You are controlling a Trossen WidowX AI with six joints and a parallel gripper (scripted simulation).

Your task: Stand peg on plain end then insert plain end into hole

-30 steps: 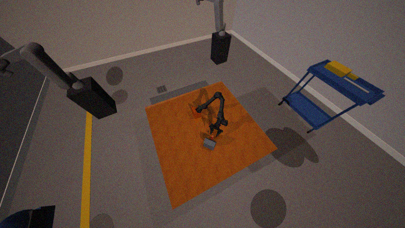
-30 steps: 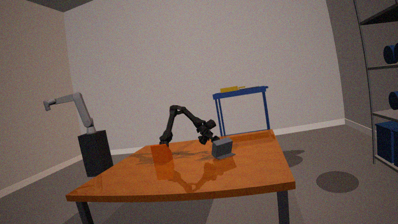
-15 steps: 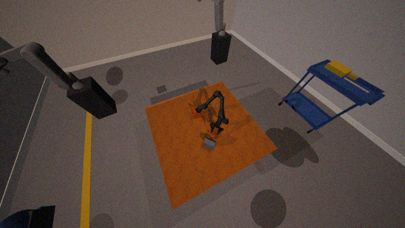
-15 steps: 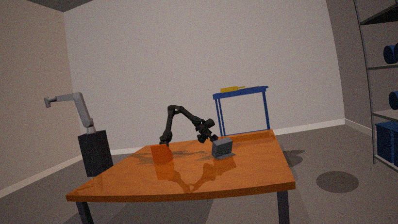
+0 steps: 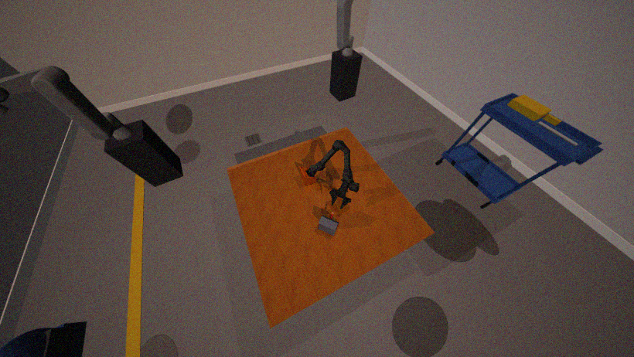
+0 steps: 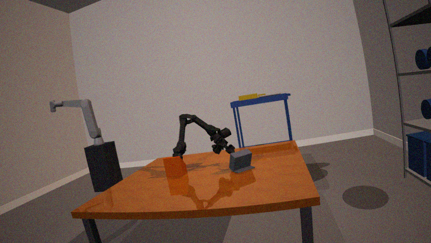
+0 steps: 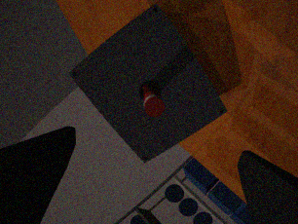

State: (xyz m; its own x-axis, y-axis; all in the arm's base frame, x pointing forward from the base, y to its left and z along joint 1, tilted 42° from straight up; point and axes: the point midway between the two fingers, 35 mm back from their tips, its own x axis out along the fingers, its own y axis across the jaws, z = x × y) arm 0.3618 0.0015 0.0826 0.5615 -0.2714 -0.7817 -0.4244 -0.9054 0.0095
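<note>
From my feed, the red peg (image 5: 332, 215) (image 7: 152, 103) sits in the hole of the sloped panel (image 5: 328, 226) (image 6: 240, 160) (image 7: 146, 83), its white-banded end sticking out of the face. My fingers (image 5: 340, 202) (image 6: 223, 149) stand wide open with nothing between them, one off to each side of the peg in the wrist view and clear of it. The panel rests on the orange counter (image 5: 284, 266) (image 6: 211, 199) (image 7: 80, 17). The picture is dark and grainy, so I can't say whether the peg has reached the bottom.
</note>
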